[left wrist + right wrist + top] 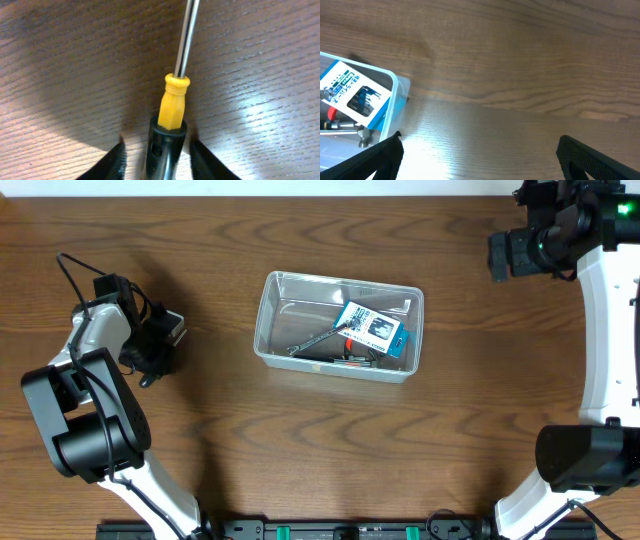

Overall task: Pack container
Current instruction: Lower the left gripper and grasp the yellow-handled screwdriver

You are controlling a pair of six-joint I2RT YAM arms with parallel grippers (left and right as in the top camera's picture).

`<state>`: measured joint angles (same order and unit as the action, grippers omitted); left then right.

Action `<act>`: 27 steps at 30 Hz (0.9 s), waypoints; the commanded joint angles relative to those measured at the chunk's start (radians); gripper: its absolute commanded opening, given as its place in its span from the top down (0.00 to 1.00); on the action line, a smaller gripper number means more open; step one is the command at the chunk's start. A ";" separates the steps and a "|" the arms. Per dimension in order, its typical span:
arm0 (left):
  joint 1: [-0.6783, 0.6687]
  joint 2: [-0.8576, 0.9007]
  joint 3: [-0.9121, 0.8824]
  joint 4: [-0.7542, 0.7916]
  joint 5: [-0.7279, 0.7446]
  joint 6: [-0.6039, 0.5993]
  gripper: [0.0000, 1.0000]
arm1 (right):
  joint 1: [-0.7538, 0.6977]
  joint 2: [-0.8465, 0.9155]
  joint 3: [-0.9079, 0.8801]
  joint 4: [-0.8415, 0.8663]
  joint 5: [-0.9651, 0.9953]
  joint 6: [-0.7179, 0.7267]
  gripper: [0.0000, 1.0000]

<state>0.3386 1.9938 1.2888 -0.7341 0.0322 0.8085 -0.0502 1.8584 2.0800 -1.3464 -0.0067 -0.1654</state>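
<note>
The clear plastic container (275, 330) stands in the middle of the table. It holds a blue-and-white box (372, 328), a wrench (312, 342) and a red-handled tool (350, 357). My left gripper (150, 368) is low over the table at the far left. In the left wrist view it is open (156, 146), its fingers straddling the black-and-yellow handle of a screwdriver (172, 107), with a gap on each side. My right gripper (497, 255) is open and empty (480, 137), to the right of the container (396, 87).
The wooden table's far edge runs along the top of the overhead view. The box (355, 92) and metal tool ends show inside the container at the left of the right wrist view. Both arm bases stand at the near edge.
</note>
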 commanded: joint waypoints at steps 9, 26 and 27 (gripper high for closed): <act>0.004 0.026 -0.037 -0.008 0.002 -0.002 0.70 | -0.005 0.012 -0.001 -0.004 0.007 -0.008 0.01; 0.004 0.026 -0.037 -0.008 0.002 -0.002 0.90 | -0.005 0.012 -0.001 -0.004 0.007 -0.008 0.01; 0.004 0.026 -0.037 -0.008 0.001 -0.002 0.92 | -0.005 0.012 -0.001 -0.004 0.007 -0.008 0.01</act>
<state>0.3386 1.9926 1.2888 -0.7345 0.0154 0.8089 -0.0502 1.8584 2.0800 -1.3483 -0.0067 -0.1654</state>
